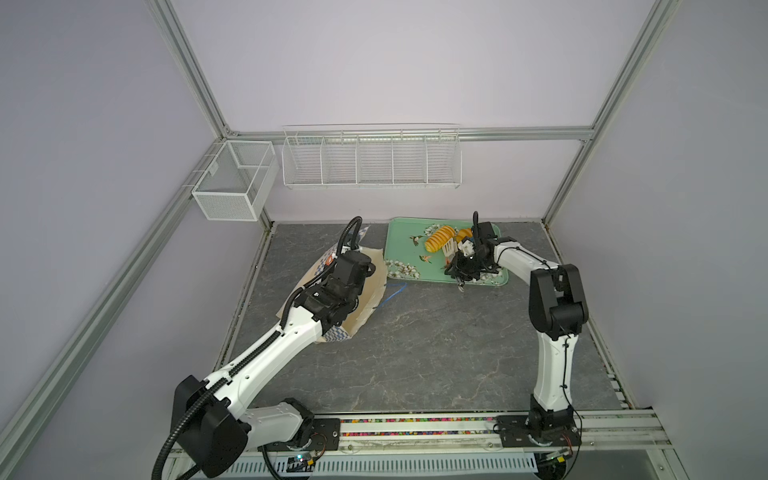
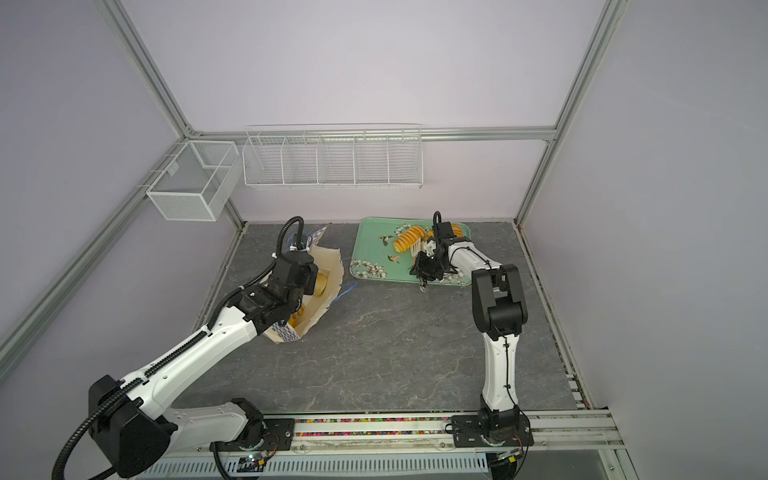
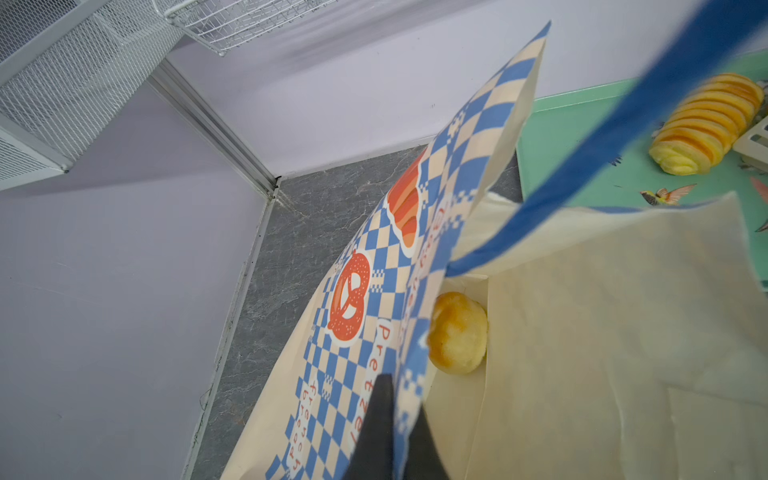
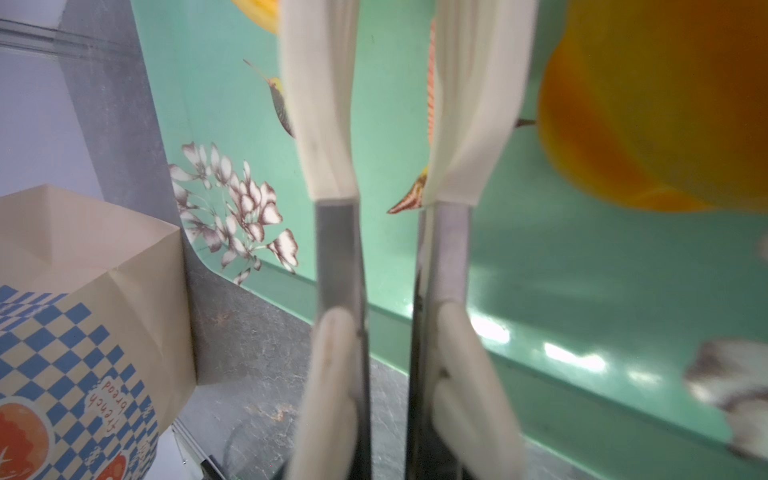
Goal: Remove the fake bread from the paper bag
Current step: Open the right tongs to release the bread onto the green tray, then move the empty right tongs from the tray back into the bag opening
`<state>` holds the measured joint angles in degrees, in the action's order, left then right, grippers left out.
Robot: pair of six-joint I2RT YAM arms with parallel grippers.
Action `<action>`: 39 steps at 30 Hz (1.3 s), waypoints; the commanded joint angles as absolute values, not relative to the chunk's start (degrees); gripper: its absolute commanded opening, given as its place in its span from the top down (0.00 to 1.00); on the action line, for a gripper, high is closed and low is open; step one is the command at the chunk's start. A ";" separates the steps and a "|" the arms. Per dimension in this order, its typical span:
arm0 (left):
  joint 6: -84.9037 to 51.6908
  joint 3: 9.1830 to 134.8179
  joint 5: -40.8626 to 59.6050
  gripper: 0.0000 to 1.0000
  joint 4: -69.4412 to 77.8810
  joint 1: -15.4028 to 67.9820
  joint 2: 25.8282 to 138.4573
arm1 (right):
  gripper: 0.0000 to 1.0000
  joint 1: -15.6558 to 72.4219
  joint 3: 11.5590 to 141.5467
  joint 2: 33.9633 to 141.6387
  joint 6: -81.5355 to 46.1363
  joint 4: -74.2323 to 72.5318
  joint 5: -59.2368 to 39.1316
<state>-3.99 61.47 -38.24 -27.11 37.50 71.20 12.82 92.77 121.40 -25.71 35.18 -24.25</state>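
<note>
Left wrist view: left gripper clamps the paper bag wall, apparently exposing fake bread for tongs clasped in right gripper.

Both top views look down from the near side. Both wrist views, close in, share bag and tray.

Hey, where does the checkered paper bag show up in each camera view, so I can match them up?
Top view: the paper bag sits left of centre, partly under the left arm.
Top view: paper bag in the same place, mouth open.
Left wrist: its checkered side fills the middle, edge pinched by the left end effector.
Right wrist: one checkered corner, apart from the tongs.
Shared landmark: the green tray.
</note>
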 commanded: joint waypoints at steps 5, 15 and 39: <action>-5.18 59.68 -37.17 1.00 -28.76 37.09 69.15 | 0.68 12.89 95.05 115.40 -22.00 41.50 -20.09; -3.91 60.02 -35.01 1.00 -27.95 37.09 66.76 | 0.73 15.57 94.87 105.12 -18.26 46.76 -15.91; -5.89 66.88 -25.90 1.00 -32.96 37.18 63.63 | 0.81 46.04 93.68 79.46 -20.98 56.61 -6.89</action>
<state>-4.29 64.73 -29.10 -32.23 37.39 63.96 42.72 93.43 82.00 -19.75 55.64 -8.56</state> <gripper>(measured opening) 0.047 0.218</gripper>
